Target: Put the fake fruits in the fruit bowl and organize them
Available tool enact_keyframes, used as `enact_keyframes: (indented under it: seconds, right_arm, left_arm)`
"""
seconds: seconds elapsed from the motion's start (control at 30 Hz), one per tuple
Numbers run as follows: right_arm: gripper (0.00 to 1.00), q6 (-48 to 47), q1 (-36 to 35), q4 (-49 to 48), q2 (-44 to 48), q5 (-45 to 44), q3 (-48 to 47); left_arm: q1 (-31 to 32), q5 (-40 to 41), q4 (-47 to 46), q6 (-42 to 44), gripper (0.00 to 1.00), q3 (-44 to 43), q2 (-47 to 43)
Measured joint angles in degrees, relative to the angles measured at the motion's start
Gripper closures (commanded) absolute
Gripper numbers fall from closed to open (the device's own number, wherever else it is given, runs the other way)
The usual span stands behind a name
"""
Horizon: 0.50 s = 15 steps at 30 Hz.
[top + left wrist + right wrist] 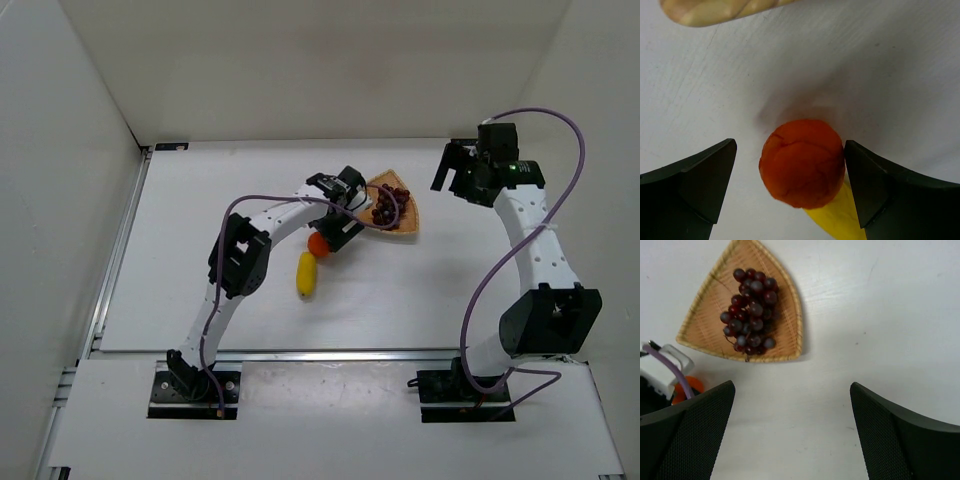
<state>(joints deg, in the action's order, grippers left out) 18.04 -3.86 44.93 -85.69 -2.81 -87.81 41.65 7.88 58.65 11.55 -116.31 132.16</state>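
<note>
The round orange (802,162) rests on the table between the fingers of my left gripper (790,150), which is open; the right-hand finger (870,185) stands very close to it. Just in front of the orange (318,243) lies the yellow banana piece (835,219), also seen from above (306,273). The wicker fruit bowl (408,226) holds the purple grape bunch (388,205). Its rim (715,10) shows at the top of the left wrist view. My right gripper (455,172) hovers open and holds nothing, right of the bowl (705,315) and the grapes (751,310).
White walls enclose the table at the left, back and right. A metal rail (118,250) runs along the left edge. The left arm's wrist and purple cable (665,365) sit beside the bowl's near corner.
</note>
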Motion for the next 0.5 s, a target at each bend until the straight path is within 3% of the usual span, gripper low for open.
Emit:
enact_keyframes:
  seconds: [0.1,0.13,0.23,0.27,0.37,0.5]
  right_arm:
    - [0.00,0.00,0.11,-0.02,0.22,0.07,2.51]
    - [0.00,0.00,0.17,0.04,0.22,0.04,3.23]
    - [0.00,0.07,0.35,0.15,0.22,0.09,4.04]
    - [0.00,0.22,0.44,0.02,0.22,0.20,4.04]
    - [0.00,0.72,0.48,-0.15,0.24,0.63,4.04]
    - [0.00,1.33,0.48,-0.66,0.24,1.40,4.04]
  left_arm:
    - [-0.35,0.96,0.13,-0.02,0.02,0.04,1.55]
    - [-0.46,1.03,0.04,-0.02,0.20,0.28,1.64]
    - [-1.01,0.92,0.07,0.11,0.47,0.74,1.62]
    - [-1.18,0.72,0.09,0.15,0.62,0.76,1.57]
    - [-1.44,0.39,0.22,0.00,0.79,1.16,1.20]
    - [-1.42,0.33,1.51,0.00,0.85,4.11,-1.49]
